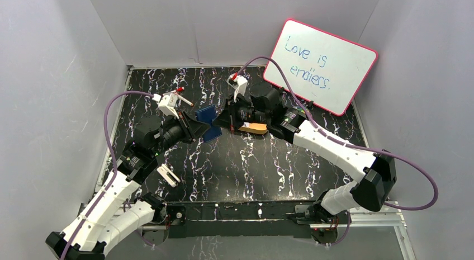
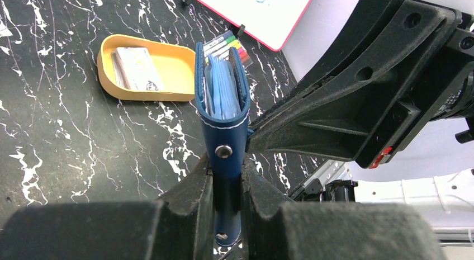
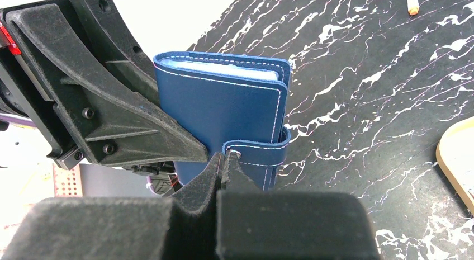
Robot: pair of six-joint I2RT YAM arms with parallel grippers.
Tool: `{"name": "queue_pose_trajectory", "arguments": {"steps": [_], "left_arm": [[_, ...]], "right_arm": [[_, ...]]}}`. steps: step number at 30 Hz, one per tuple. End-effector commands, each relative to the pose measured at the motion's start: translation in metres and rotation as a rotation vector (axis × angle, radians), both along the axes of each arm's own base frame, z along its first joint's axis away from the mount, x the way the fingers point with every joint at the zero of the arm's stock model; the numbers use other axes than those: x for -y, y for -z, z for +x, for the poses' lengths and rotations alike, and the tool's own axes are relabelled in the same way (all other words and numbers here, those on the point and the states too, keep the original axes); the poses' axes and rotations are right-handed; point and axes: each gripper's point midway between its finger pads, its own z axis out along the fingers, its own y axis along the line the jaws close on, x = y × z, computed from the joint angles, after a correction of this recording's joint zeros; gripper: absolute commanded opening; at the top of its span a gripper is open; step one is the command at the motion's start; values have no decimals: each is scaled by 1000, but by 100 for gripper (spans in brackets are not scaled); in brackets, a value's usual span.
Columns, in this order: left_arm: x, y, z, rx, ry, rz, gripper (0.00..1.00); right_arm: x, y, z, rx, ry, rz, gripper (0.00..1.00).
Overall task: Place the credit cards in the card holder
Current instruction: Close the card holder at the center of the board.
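Note:
The navy card holder (image 1: 207, 114) is held off the table between both grippers. My left gripper (image 2: 226, 179) is shut on its lower edge, just below a snap stud; blue-tinted clear sleeves show between its covers (image 2: 223, 98). My right gripper (image 3: 224, 158) is shut on the end of the snap tab, which wraps round the holder (image 3: 223, 109). In the top view the left gripper (image 1: 197, 127) and the right gripper (image 1: 219, 119) meet at the holder. A stack of pale credit cards (image 2: 137, 67) lies in the orange tray (image 2: 167, 91) beyond.
The orange tray (image 1: 254, 127) lies half under my right arm. A pink-framed whiteboard (image 1: 321, 64) leans at the back right, with coloured markers (image 2: 223, 46) at its foot. A small white and orange stick (image 3: 412, 1) lies on the black marbled table. White walls close in all round.

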Motion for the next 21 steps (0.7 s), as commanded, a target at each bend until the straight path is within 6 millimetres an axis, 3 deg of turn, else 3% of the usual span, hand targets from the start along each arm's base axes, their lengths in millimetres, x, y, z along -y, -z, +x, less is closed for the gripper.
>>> {"name": "queue_pose_trajectory", "arguments": {"steps": [1, 6, 21], "left_arm": [[42, -104, -91, 256, 502, -266, 0], [35, -91, -79, 245, 412, -214, 0], [40, -81, -74, 203, 412, -220, 0]], "right_arm": [[-30, 5, -9, 19, -61, 23, 0], [-23, 3, -12, 28, -55, 20, 0], [-23, 8, -17, 6, -69, 16, 0]]}}
